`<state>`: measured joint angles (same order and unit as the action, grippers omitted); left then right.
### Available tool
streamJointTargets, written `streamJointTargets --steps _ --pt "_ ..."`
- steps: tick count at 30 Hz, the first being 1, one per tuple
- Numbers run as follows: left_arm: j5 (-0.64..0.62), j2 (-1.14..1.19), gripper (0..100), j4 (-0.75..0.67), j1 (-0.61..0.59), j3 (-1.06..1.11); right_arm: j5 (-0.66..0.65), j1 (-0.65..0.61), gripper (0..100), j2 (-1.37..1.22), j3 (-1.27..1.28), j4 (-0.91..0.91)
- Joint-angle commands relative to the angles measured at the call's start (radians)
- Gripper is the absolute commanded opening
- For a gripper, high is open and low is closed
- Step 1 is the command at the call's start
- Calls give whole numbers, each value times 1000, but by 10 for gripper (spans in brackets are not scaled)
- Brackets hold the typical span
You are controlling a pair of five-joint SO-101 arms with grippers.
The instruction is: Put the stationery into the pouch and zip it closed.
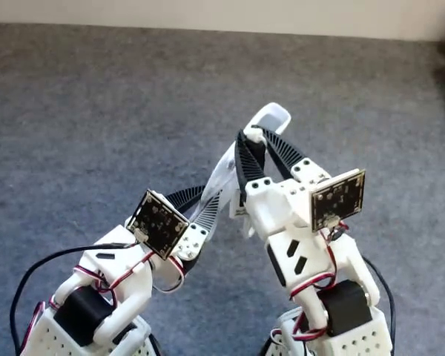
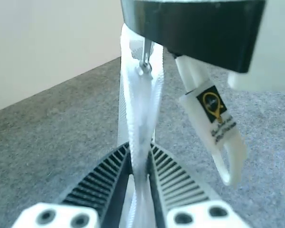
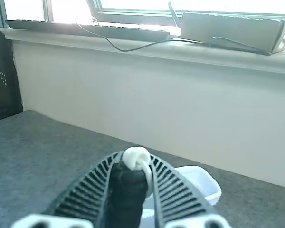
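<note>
Fingers of the left gripper (image 2: 140, 151) are pressed together on the zip edge of the white pouch (image 2: 138, 118), pinching it flat between the ribbed black pads. From there the pouch runs on as a narrow, twisted strip to the right gripper (image 1: 254, 139), which is clamped tight short of its other end. In the right wrist view a small white knob (image 3: 135, 157) sits at that gripper's tips, on a dark piece I cannot identify. The metal zip slider (image 2: 145, 65) sits just beside the right gripper's fingers, and a white label (image 2: 213, 116) with a loop dangles next to it. The pouch is held stretched between the two grippers, off the grey desk (image 1: 89, 111) and over its middle. One rounded end (image 1: 276, 116) pokes out past the right gripper toward the desk's far edge, where a pale wall (image 3: 133, 95) rises.
</note>
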<state>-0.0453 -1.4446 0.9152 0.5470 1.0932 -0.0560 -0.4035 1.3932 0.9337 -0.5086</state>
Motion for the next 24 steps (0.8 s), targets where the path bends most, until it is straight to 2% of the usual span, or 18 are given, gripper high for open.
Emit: streamJointTargets --steps 1,7,17,24 --pt "9 12 4 17 -15 30 -2 79 5 12 16 114" --pt "9 12 4 17 -16 30 -3 130 5 -12 48 154" --pt "9 12 4 17 -16 28 -3 234 5 -245 38 156" --pt "9 12 4 17 -16 28 -3 343 5 -260 47 311"
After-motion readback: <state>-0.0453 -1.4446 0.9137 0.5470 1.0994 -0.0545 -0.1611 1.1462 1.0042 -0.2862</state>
